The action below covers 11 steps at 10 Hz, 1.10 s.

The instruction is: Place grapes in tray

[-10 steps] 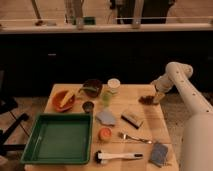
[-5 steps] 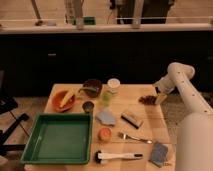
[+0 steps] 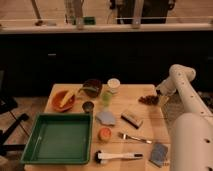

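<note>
The gripper (image 3: 160,93) is held at the table's (image 3: 145,112) far right edge, fingers spread, nothing clamped. The grapes (image 3: 148,99) are seen just beside it, inward and slightly nearer the camera, lying close to that edge. The tray (image 3: 57,140) is set well apart at the near left. With a fork (image 3: 134,137) and an orange fruit (image 3: 104,133) between, a lifted carry is judged safest.

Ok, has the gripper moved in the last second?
Yes, slightly: the gripper has pulled back to the right, away from the grapes, which stay put near the right edge of the table. It now hangs just right of them, jaws open, empty.
</note>
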Tool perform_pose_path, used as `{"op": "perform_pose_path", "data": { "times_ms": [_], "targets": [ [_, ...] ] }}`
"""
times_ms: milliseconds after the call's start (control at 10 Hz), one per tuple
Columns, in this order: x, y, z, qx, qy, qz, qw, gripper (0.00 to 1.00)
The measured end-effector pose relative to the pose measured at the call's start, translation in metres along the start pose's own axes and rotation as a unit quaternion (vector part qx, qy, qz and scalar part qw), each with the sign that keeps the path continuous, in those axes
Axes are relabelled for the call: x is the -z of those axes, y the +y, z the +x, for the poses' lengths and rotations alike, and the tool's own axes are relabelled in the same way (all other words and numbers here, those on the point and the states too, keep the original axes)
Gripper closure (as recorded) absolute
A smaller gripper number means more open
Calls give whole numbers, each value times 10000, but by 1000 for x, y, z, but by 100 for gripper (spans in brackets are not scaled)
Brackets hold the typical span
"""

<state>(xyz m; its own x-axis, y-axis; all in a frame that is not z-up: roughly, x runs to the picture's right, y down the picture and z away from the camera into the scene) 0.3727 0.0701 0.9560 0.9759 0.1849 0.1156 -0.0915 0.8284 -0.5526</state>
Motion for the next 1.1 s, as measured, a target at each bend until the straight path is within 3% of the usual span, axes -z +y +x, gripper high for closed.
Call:
{"op": "perform_pose_path", "data": {
  "times_ms": [400,1100],
  "targets": [
    [-13,5,-3,59,-4,-264,9996,21],
    [-21,1,-20,190,-49,-410,9990,88]
  ]
}}
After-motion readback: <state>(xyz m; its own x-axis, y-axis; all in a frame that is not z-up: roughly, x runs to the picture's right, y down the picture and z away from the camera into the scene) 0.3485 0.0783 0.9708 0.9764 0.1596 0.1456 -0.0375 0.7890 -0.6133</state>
